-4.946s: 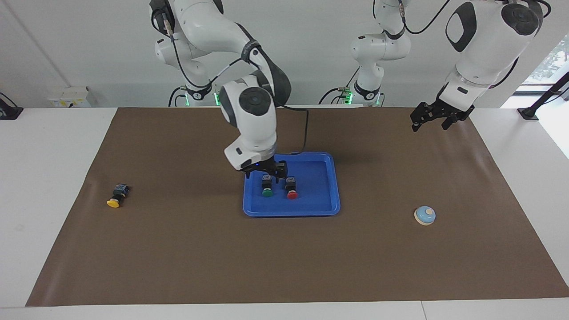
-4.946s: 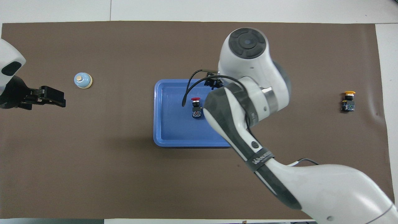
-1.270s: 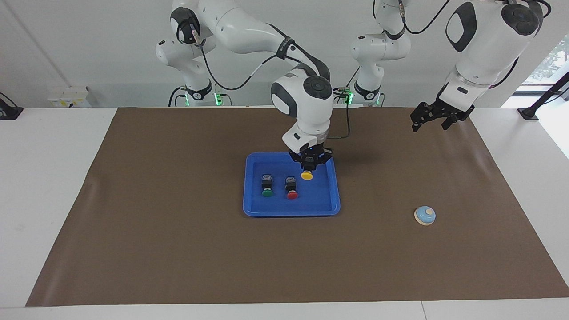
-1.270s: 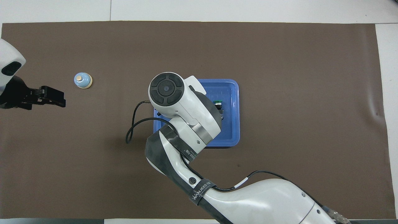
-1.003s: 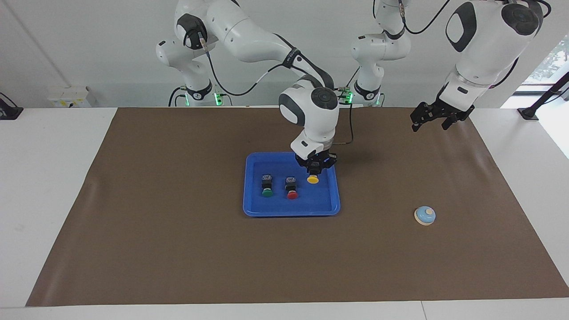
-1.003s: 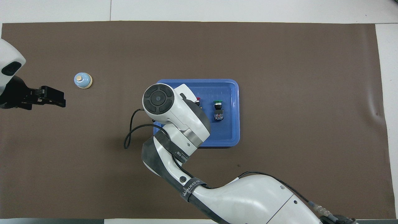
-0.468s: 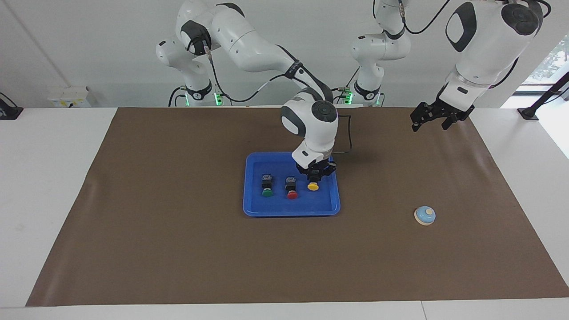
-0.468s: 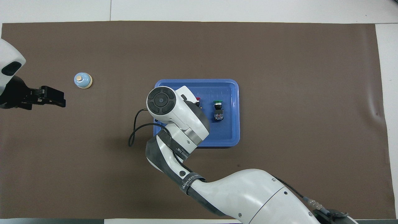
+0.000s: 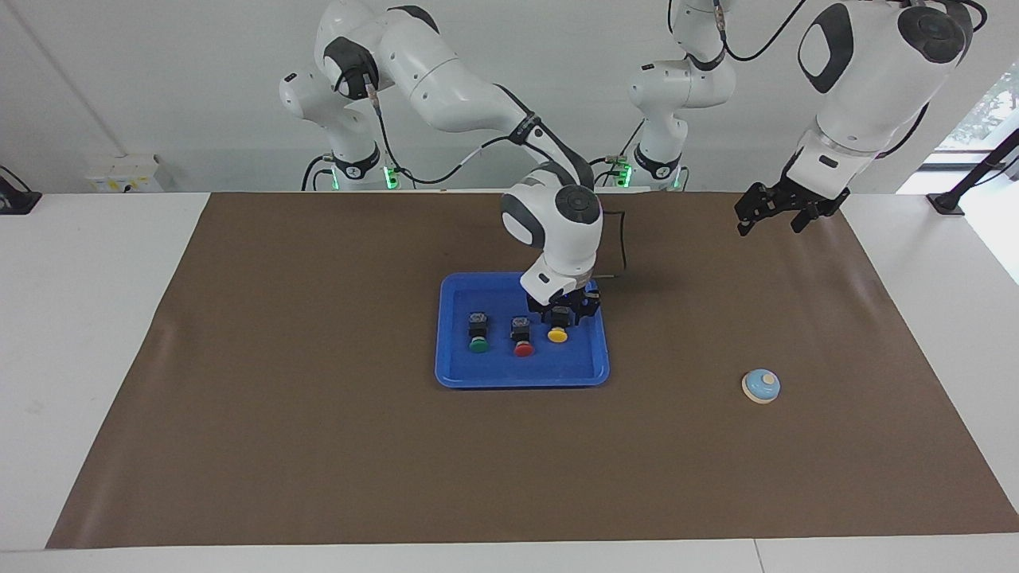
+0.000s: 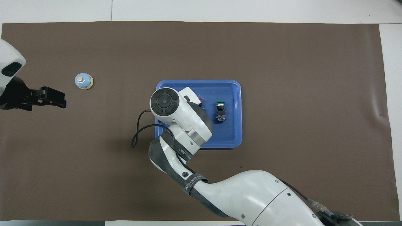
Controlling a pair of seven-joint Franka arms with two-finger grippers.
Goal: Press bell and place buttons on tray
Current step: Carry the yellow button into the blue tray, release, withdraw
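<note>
The blue tray [image 9: 521, 380] [image 10: 235, 131] lies mid-table. Three buttons lie in it in a row: green [image 9: 478, 334] [image 10: 220, 110], red [image 9: 523, 338] [image 10: 200, 100] and yellow [image 9: 557, 334], the yellow one toward the left arm's end. My right gripper [image 9: 567, 310] is low over the tray, open, with its fingers on either side of the yellow button's black body. In the overhead view the right arm hides the yellow button and most of the red one. The bell [image 9: 761, 386] [image 10: 83, 81] stands on the mat toward the left arm's end. My left gripper [image 9: 772, 215] [image 10: 59, 99] waits open in the air.
A brown mat [image 9: 318, 446] covers most of the white table [image 9: 87, 334]. A black cable [image 10: 136, 138] loops out from the right arm's wrist beside the tray. A small wall box [image 9: 127, 173] sits at the table's edge by the robots.
The right gripper has come down into the tray with the yellow button and has opened, and the button now lies beside the red one. The left arm has not moved.
</note>
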